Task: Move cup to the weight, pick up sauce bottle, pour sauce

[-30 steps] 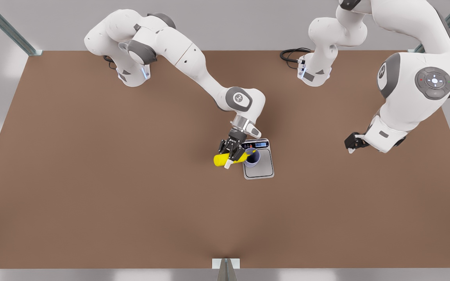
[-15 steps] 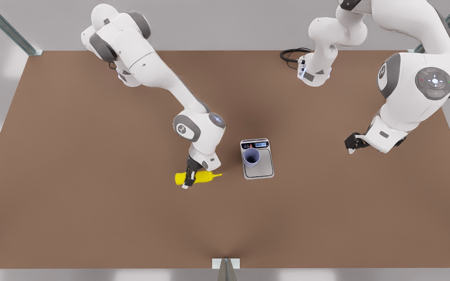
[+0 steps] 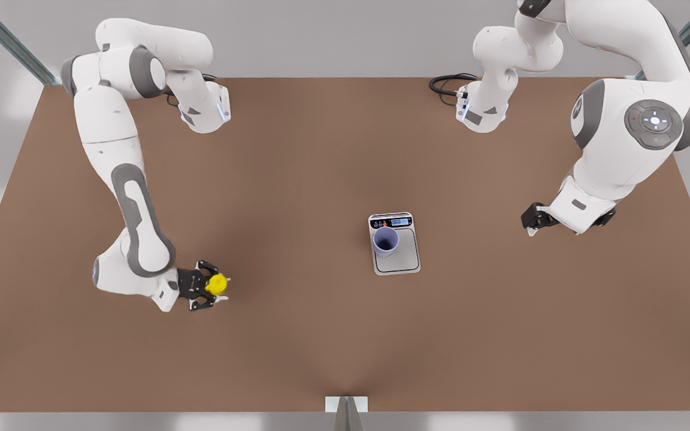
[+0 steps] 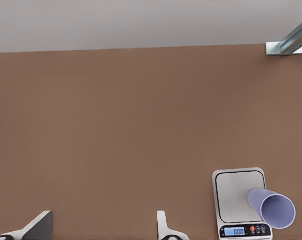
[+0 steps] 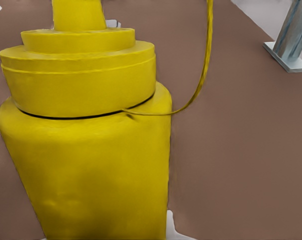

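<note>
yellow cylindrical squeeze bottle [image 3: 217,285], gripped upright by the right gripper [image 3: 208,286] at the table's [image 3: 297,335] eight o'clock, could tip on release; lavender tapered cup [image 3: 386,241] sits on the silver scale [image 3: 403,261]; left gripper [image 3: 530,222] waits, spread wide.

Cup [image 3: 386,241]: small, pale lavender-blue, handleless, slightly tapered, dark inside. Stood upright on the far part of the scale's plate, just before the display; narrower than the plate.

Weight [image 3: 403,258]: small rectangular silver-grey kitchen scale with a square metal plate, a dark control strip and a lit blue display. Laid flat on the worktop, near the middle of the front view.

Sauce bottle [image 3: 217,284]: small, bright yellow, cylindrical, with stepped shoulder, nozzle and thin tether. Held upright, well to the front view's left of the scale.
</note>
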